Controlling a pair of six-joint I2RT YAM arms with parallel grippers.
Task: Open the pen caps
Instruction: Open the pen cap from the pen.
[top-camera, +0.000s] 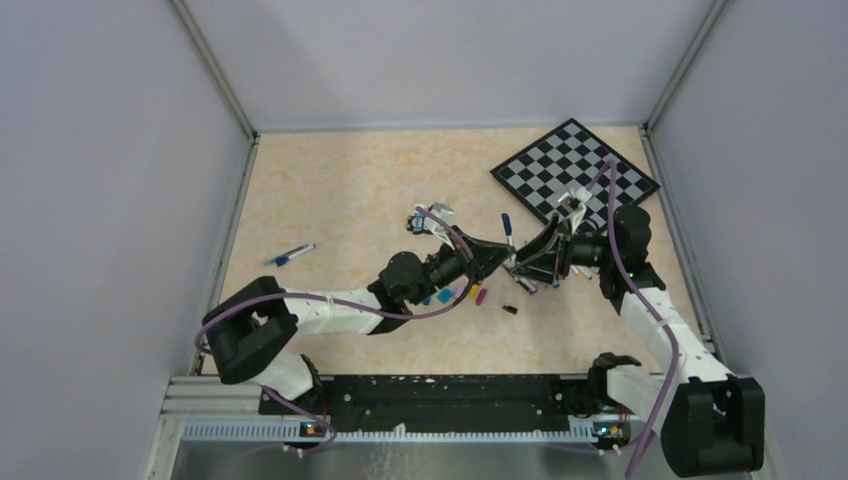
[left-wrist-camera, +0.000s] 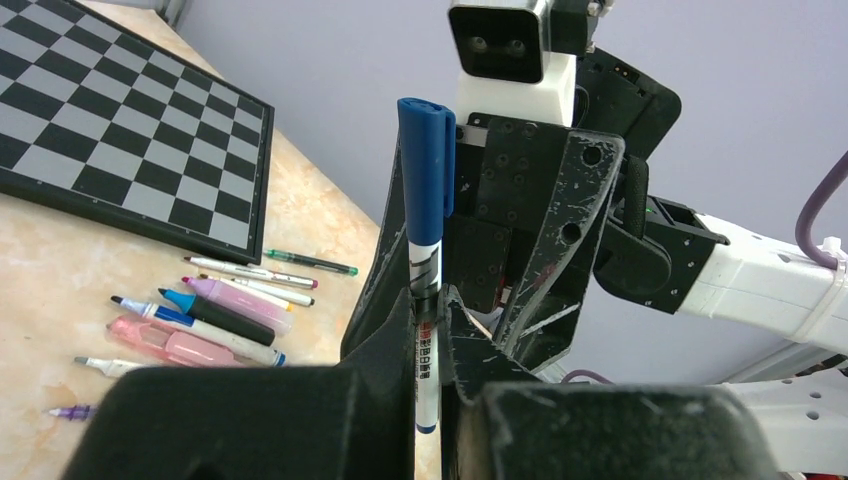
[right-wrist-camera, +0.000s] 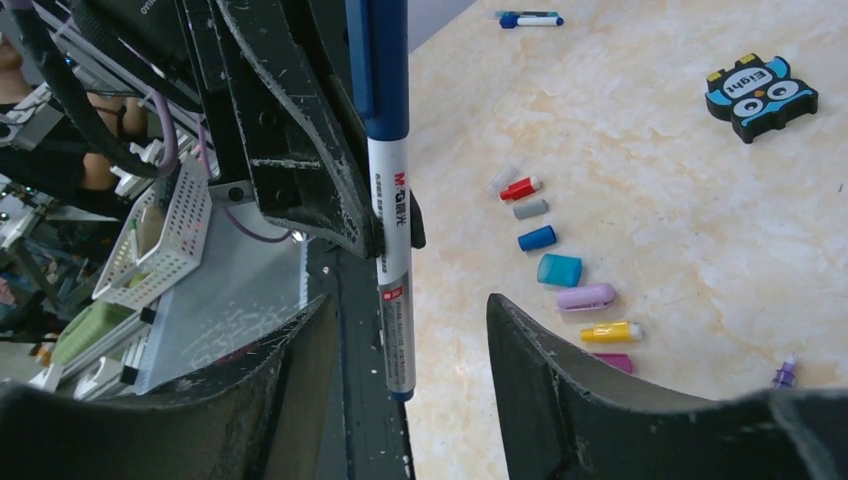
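Observation:
My left gripper (left-wrist-camera: 428, 305) is shut on a white-bodied pen (left-wrist-camera: 425, 270) whose blue cap (left-wrist-camera: 426, 170) is still on and sticks out beyond the fingers. In the right wrist view the same pen (right-wrist-camera: 393, 250) hangs down with its blue tail end between the fingers of my right gripper (right-wrist-camera: 410, 345). That gripper is open and touches neither side of the pen. From above, both grippers meet at the table's middle right, the left gripper (top-camera: 497, 258) facing the right gripper (top-camera: 528, 268). Loose pen caps lie in a row: red (right-wrist-camera: 519, 188), grey (right-wrist-camera: 530, 208), blue (right-wrist-camera: 537, 238), teal (right-wrist-camera: 559, 269), lilac (right-wrist-camera: 586, 297), yellow (right-wrist-camera: 611, 332).
Several uncapped pens (left-wrist-camera: 200, 320) lie beside the chessboard (left-wrist-camera: 120, 150) at the back right. Two capped pens lie side by side at the left. An owl-shaped toy block (right-wrist-camera: 761, 92) sits beyond the caps. A small black cap (top-camera: 509, 309) rests nearer the bases.

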